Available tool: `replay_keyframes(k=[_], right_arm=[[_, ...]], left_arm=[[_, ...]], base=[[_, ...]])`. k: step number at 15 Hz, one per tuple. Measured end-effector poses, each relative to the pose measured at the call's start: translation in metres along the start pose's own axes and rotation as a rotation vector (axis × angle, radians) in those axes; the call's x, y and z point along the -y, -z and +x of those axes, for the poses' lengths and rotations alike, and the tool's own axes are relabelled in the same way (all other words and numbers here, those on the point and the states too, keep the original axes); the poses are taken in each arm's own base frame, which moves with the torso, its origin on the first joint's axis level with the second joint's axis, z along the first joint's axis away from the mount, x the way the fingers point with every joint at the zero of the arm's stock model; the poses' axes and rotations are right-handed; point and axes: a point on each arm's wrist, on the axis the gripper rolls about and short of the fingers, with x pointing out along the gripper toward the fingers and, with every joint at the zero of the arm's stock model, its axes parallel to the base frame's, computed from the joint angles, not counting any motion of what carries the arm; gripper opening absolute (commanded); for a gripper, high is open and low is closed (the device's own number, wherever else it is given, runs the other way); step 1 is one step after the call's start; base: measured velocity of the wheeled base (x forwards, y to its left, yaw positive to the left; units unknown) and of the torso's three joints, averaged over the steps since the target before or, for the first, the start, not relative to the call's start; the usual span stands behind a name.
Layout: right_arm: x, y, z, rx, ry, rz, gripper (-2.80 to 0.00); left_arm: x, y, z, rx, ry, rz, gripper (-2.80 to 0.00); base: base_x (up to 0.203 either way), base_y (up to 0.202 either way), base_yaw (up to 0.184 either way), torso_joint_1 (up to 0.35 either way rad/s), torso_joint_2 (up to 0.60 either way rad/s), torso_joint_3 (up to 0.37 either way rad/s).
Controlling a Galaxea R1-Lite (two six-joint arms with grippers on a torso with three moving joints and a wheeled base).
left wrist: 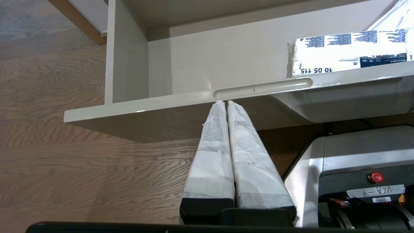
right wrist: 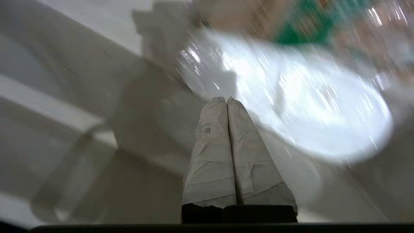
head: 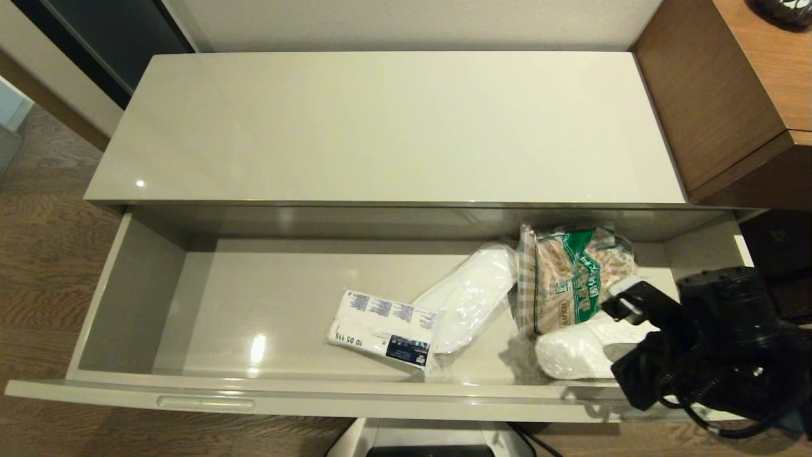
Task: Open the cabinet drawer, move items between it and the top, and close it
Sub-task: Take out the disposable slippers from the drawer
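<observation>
Open drawer (head: 127, 304) holds tissue packet (head: 384, 327), slippers (head: 472, 295), snack bag (head: 574, 279).

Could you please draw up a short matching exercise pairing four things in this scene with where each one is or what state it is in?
Column one:
1. tissue packet
2. cabinet drawer
3. left claw
4. green-printed snack bag

Column two:
A. pulled out, open
B. shut, low in front of the drawer, by its slot handle
C. at the drawer's right end, against the back
D. on the drawer floor, near the middle, beside a wrapped slipper

Pairs: 1-D, 2-A, 3-B, 4-C
</observation>
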Motion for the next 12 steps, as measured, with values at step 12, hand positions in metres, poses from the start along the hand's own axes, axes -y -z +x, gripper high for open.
replay_keyframes(k=[12], right_arm=[[-0.123, -0.020, 0.013, 0.005, -0.085, -0.134, -2.80]], left_arm=[[0.000, 0.000, 0.000, 0.000, -0.001, 0.000, -2.80]], base=[[0.000, 0.000, 0.000, 0.000, 0.00, 0.000]])
